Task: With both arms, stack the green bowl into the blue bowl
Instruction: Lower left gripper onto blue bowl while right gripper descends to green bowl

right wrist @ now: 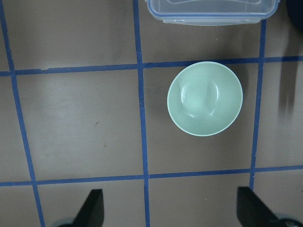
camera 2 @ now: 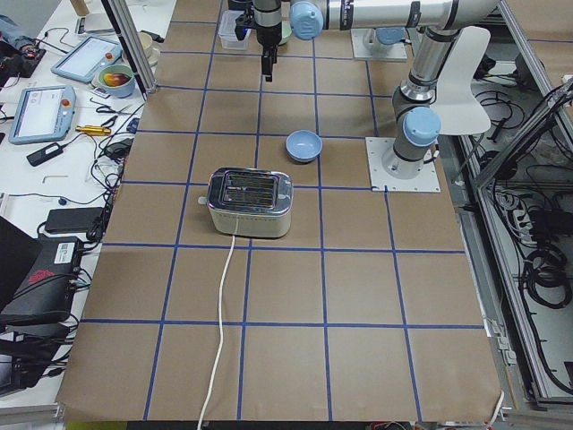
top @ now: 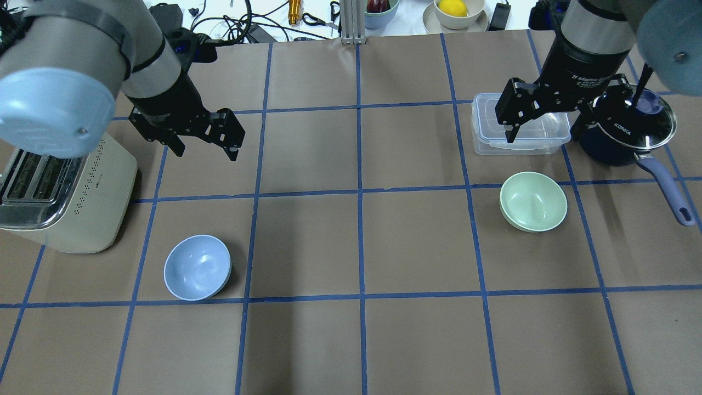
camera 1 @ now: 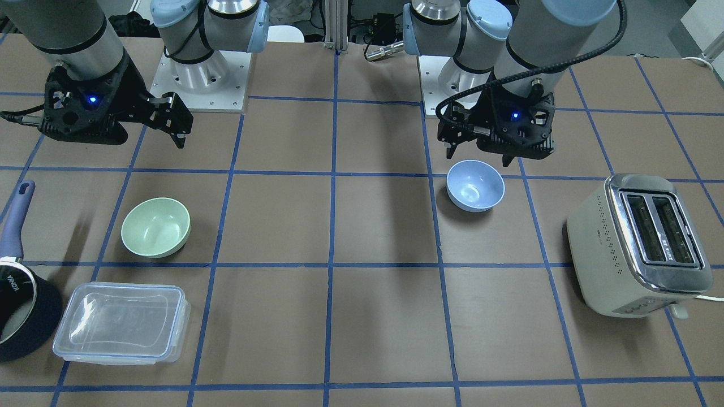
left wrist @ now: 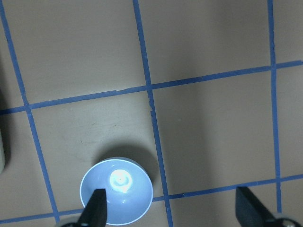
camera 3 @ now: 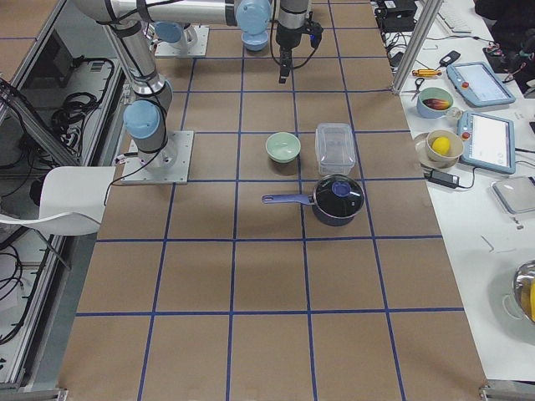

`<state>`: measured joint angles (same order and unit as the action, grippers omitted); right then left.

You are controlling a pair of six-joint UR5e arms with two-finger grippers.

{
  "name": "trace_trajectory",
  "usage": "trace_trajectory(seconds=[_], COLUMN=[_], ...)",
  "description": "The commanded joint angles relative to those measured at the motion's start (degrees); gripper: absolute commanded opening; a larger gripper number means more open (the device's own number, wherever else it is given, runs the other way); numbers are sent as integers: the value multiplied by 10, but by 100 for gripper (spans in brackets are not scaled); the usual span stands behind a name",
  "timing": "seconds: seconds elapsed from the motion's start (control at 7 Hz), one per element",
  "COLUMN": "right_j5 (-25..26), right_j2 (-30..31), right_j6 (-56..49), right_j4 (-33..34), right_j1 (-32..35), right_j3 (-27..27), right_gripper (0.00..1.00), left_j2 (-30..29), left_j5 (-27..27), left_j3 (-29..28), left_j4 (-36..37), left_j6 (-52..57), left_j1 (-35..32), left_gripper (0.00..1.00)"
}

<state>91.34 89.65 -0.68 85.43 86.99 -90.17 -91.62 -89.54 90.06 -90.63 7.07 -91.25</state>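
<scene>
Container (camera 1: 121,322) and saucepan (camera 1: 39,319) near green bowl (camera 1: 155,227)

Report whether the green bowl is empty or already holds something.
Empty: the green bowl sits upright, mouth up, and its bare, smooth inside is fully visible from above.

The brown counter (camera 1: 373,226), marked into squares by blue tape, carries the green bowl (camera 1: 156,227) upright near a clear lidded container (camera 1: 121,322) and a dark lidded saucepan (camera 1: 22,308), and, well apart, the blue bowl (camera 1: 475,185) upright near a cream toaster (camera 1: 639,246).
</scene>
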Motion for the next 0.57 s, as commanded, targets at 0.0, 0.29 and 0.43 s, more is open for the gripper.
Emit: trace_trajectory(seconds=[0.0,0.29,0.43], right_j5=[1,1,-1], right_j2=[2,2,2], right_j6=[-1,0,2], right_j4=[0,0,0], right_j1=[-1,-1,-1], right_j3=[1,1,0], right_gripper=[100,100,100], left_j2=[13,7,7], left_j5=[-5,-6,-5], left_j3=[-4,8,26], left_j4=[-31,-27,-25], left_j6=[-1,0,0], left_j1=[-2,3,3], left_gripper=[96,97,96])
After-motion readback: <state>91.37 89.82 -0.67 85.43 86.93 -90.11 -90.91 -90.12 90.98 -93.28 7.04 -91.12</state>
